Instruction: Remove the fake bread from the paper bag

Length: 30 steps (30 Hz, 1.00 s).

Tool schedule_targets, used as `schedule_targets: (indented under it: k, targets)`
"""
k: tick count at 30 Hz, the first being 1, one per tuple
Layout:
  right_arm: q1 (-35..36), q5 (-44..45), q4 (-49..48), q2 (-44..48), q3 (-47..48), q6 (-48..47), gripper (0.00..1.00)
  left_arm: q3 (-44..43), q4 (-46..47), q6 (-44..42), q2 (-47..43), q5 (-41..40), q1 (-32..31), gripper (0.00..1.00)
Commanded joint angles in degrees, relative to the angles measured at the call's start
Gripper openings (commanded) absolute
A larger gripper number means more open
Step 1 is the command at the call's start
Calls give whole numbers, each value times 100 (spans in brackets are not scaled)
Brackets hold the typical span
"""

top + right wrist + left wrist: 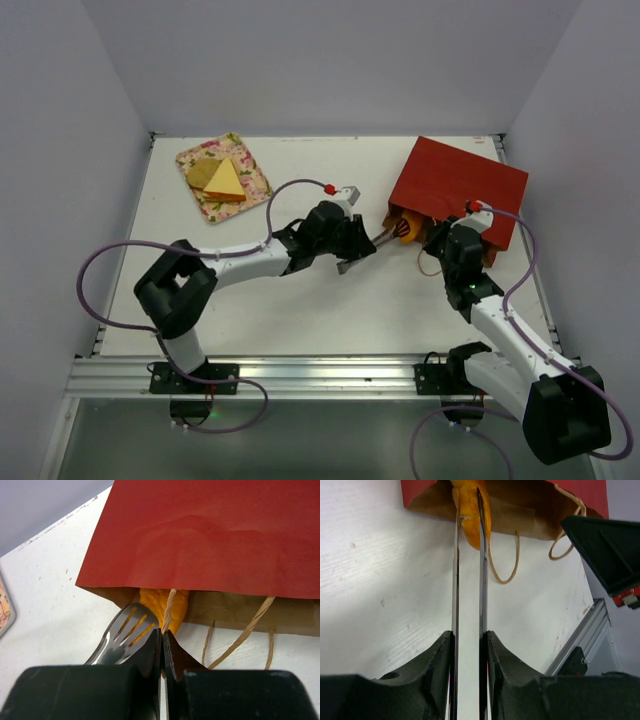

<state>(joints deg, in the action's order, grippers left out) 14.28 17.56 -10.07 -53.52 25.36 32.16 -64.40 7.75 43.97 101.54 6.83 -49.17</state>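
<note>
Near edge of bench (300,310): both arm bases. Both arms reach toward the far right corner.

Left gripper (469,639): jaws drawn in most of the way, clamped on a pair of metal tongs (456,580). The tong blades run forward to the bag mouth and pinch the orange bun (470,515) between their tips. Likely reason: the thin blades get into the flat mouth where the gripper itself would not fit.

Right gripper (161,639): fully closed, one cord handle (169,607) pinched between the fingers. Judged purpose: to anchor the bag so it does not slide along when the bun is pulled.

Paper bag (455,185): lies flat by the far right corner, mouth facing near-left. The bun sits half out of the mouth, its rear part under the red top sheet. The interior is hidden, so whether more pieces lie deeper in cannot be told.

Floral tray (196,156): far left corner, well apart from the bag. It holds a yellow wedge (227,182) and a tan roll (203,173), touching each other. Two pieces are out; the bun looks to be next.
</note>
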Motion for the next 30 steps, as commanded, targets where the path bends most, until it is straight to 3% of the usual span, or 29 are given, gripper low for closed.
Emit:
schedule_targets:
  k: [1,5,14,25,30]
  targets:
    - [4,239,13,-19,170,44,0,400,219,-20,-739,-243,-154,20]
    - [4,248,4,-1,144,27,0,911,131,15,-1328,-647,-330,20]
    - [4,248,22,25,153,9,0,1772,-159,-37,-2489,-429,-576,20]
    - [4,274,22,17,162,0,0,2634,-1187,-213,-3815,-24,-612,20]
    - [4,256,13,-27,162,-8,0,2995,-1811,-72,-4958,-436,-612,21]
